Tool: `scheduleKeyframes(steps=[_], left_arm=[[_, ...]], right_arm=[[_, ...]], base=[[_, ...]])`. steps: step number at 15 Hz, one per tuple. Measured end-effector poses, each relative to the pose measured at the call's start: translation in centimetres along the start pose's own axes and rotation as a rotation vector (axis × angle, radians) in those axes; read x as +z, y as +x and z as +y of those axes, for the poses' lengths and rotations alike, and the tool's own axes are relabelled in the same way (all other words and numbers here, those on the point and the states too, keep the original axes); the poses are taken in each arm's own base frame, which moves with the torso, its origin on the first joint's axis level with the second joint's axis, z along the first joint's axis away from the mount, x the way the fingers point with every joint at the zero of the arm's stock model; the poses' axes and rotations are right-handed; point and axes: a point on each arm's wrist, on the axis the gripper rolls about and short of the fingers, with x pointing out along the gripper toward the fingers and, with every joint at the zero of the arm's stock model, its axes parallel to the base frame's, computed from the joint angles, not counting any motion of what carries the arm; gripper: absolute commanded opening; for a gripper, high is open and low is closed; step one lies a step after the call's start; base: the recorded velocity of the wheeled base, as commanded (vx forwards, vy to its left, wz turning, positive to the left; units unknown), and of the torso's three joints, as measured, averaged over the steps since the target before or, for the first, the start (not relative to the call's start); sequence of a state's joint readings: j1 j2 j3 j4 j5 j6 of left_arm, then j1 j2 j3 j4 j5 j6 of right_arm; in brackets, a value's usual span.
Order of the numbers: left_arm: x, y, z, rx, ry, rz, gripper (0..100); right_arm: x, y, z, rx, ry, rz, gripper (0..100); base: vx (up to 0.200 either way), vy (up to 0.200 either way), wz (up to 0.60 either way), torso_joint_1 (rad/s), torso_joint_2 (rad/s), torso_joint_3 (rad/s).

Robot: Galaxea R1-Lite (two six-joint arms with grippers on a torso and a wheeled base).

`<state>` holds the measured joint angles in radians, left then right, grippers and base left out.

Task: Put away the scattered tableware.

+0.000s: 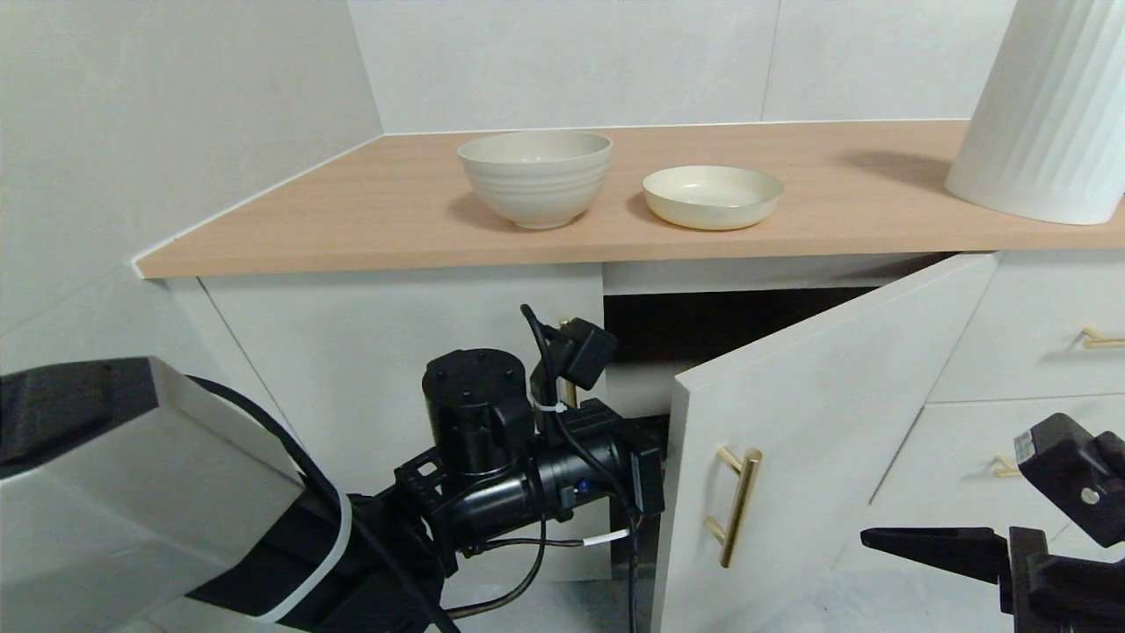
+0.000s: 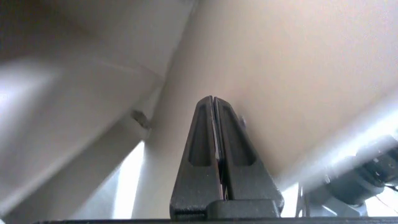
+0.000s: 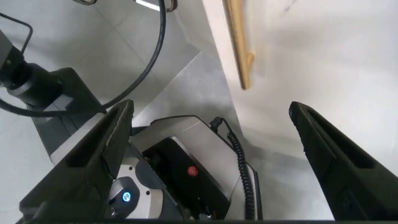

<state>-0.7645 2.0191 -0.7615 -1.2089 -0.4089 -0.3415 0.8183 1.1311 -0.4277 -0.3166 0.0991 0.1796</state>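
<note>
The left end effector (image 2: 213, 109) is seen with its two fingers pressed flat against each other. No gap is left between them and nothing is held. A pale panel surface is faced closely by the fingertips, but whether it is touched cannot be told. In the head view the left arm (image 1: 527, 457) is placed at the free edge of the open cabinet door (image 1: 817, 413), on the door's inner side, beside the dark opening of the cabinet.

The right end effector (image 3: 211, 109) is spread wide, with its fingers (image 3: 109, 152) set far apart and nothing gripped between them. It is held on the outer side of the cabinet door, near the lower end of the gold handle (image 1: 736, 505) and apart from it. No contact with the door is seen.

The tableware is found above the door, on the wooden desk (image 1: 352, 220). A pale ribbed bowl (image 1: 534, 176) is stood upright above and to the left of the door's free edge. A shallow cream plate (image 1: 712, 195) is set just beside the bowl, above the cabinet opening, and the two are not touching. A tall white ribbed container (image 1: 1046, 114) is stood on the desk above the door's hinged side, well apart from the plate. Drawer fronts with gold pulls (image 1: 1103, 338) are seen to the right of the door.
</note>
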Motion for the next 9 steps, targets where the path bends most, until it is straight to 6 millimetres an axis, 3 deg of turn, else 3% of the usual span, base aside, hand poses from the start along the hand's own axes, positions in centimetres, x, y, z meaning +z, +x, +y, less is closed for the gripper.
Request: scheduleKeyframes(steps=[9], left_arm=[[-0.4, 1.3, 0.7, -0.004, -0.001, 0.0, 0]], right_arm=[[0.1, -0.2, 0.0, 0.003, -0.002, -0.007, 100]], base=[[0.0, 0.0, 0.0, 0.0, 0.0, 0.0]])
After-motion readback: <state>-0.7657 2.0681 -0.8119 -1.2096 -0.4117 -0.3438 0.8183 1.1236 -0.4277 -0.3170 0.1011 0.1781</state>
